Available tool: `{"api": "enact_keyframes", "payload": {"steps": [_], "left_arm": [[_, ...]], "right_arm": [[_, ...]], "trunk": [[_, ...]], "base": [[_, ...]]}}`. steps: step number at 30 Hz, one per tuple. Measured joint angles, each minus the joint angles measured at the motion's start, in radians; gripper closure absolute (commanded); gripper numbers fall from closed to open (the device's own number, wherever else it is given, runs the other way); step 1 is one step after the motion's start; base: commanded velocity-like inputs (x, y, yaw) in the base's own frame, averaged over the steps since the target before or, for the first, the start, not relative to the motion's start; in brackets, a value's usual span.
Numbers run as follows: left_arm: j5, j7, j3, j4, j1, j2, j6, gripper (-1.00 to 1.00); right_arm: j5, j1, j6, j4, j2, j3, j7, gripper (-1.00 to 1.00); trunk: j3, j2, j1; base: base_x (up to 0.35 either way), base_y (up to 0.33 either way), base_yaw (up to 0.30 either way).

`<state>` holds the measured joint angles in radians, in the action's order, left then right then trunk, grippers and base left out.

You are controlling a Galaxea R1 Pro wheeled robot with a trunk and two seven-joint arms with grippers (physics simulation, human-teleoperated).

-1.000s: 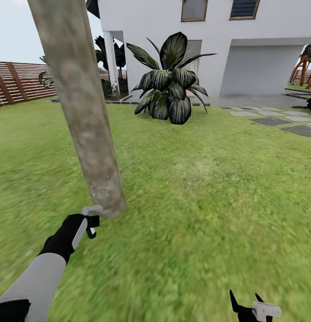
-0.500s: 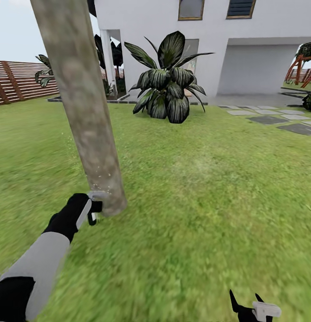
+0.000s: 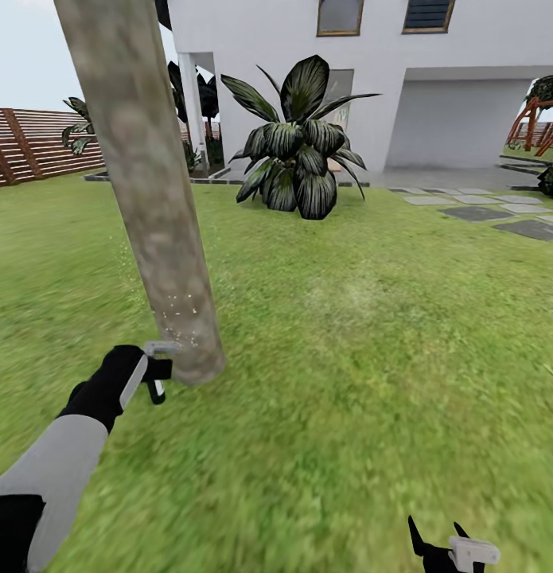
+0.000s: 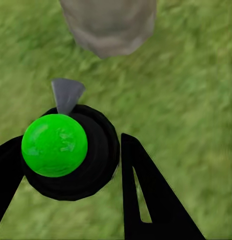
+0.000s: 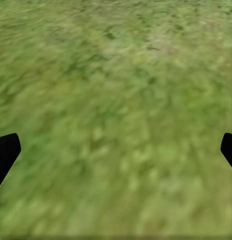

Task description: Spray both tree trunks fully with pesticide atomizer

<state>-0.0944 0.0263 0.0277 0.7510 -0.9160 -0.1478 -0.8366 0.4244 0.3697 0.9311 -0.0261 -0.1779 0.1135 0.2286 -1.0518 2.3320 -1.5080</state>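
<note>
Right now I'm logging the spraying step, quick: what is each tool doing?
Left tool: closed on the pesticide atomizer, aimed at the tree trunk.
Right tool: open, holding nothing, above the grass.

I'm looking out over a home's back garden: green lawn runs up to a white two-storey house. A brown slatted wooden fence closes the left side. A thick mottled tree trunk, a broad-leaved dark plant and grey stepping stones show it too.
</note>
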Motion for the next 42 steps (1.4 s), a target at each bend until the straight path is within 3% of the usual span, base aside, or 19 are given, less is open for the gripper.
{"api": "enact_keyframes", "payload": {"steps": [3,5,10,13,17,19,22,23,25,26,30,34,36,39,42], "left_arm": [[0.005,-0.003,-0.004,0.002,-0.005,-0.016,-0.029,1.0],[0.007,-0.005,-0.006,0.002,-0.006,-0.049,-0.04,1.0],[-0.001,-0.005,-0.005,0.002,-0.005,-0.081,-0.042,1.0],[-0.007,-0.005,0.0,0.003,0.001,-0.072,-0.041,1.0],[-0.009,-0.005,0.004,0.004,0.002,0.02,-0.042,1.0],[-0.004,-0.005,0.006,0.004,0.002,0.045,-0.042,1.0],[0.004,-0.005,0.0,0.001,0.002,0.037,-0.043,1.0],[0.01,-0.005,-0.003,0.001,0.002,0.022,-0.044,1.0],[0.015,-0.005,-0.006,0.002,0.001,-0.038,-0.044,1.0],[-0.001,-0.005,-0.005,0.003,0.002,-0.046,-0.044,1.0],[-0.009,-0.004,0.003,0.005,0.001,-0.034,-0.044,1.0],[-0.007,-0.001,0.006,0.041,-0.011,0.05,-0.075,1.0],[0.006,-0.001,0.005,0.088,-0.014,0.061,-0.121,1.0],[0.014,-0.001,0.0,0.146,-0.015,0.048,-0.155,1.0],[0.017,0.0,-0.009,0.155,-0.024,-0.009,-0.164,1.0]], "right_arm": [[-0.001,0.0,0.0,0.0,0.0,0.0,0.0,-1.0],[-0.001,0.0,0.0,0.0,0.0,0.0,0.0,-1.0],[-0.001,0.0,0.0,0.0,0.0,0.0,0.0,-1.0],[-0.001,0.0,0.0,0.0,0.0,0.0,0.0,-1.0],[-0.001,0.0,0.0,0.0,0.0,0.0,0.0,-1.0],[-0.001,0.0,0.0,0.0,0.0,0.0,0.0,-1.0],[-0.001,0.0,0.0,0.0,0.0,0.0,0.0,-1.0],[-0.001,0.0,0.0,0.0,0.0,0.0,0.0,-1.0],[-0.001,0.0,0.0,0.0,0.0,0.0,0.0,-1.0],[-0.001,0.0,0.0,0.0,0.0,0.0,0.0,-1.0],[-0.001,0.0,0.0,0.0,0.0,0.0,0.0,-1.0],[-0.001,0.0,0.0,0.0,0.0,0.0,0.0,-1.0],[-0.001,0.0,0.0,0.0,0.0,0.0,0.0,-1.0],[-0.001,0.0,0.0,0.0,0.0,0.0,0.0,-1.0],[-0.001,0.0,0.0,0.0,0.0,0.0,0.0,-1.0]], "trunk": [[0.0,0.0,0.0],[0.0,0.0,0.0],[0.0,0.0,0.0],[0.0,0.0,0.0],[0.0,0.0,0.0],[0.0,0.0,0.0],[0.0,0.0,0.0],[0.0,0.0,0.0],[0.0,0.0,0.0],[0.0,0.0,0.0],[0.0,0.0,0.0],[0.0,0.0,0.0],[0.0,0.0,0.0],[0.0,0.0,0.0],[0.0,0.0,0.0]], "base": [[0.194,0.204,0.0],[0.187,0.269,0.0],[0.077,0.117,0.0],[0.003,0.005,0.0],[0.0,0.0,0.0],[0.0,0.0,0.0],[0.0,0.0,0.0],[0.0,0.0,0.0],[-0.151,0.0,0.0],[-0.272,0.0,0.0],[-0.323,0.0,0.0],[-0.172,0.0,0.0],[-0.016,0.0,0.0],[-0.003,0.0,0.0],[0.0,0.0,0.0]]}}
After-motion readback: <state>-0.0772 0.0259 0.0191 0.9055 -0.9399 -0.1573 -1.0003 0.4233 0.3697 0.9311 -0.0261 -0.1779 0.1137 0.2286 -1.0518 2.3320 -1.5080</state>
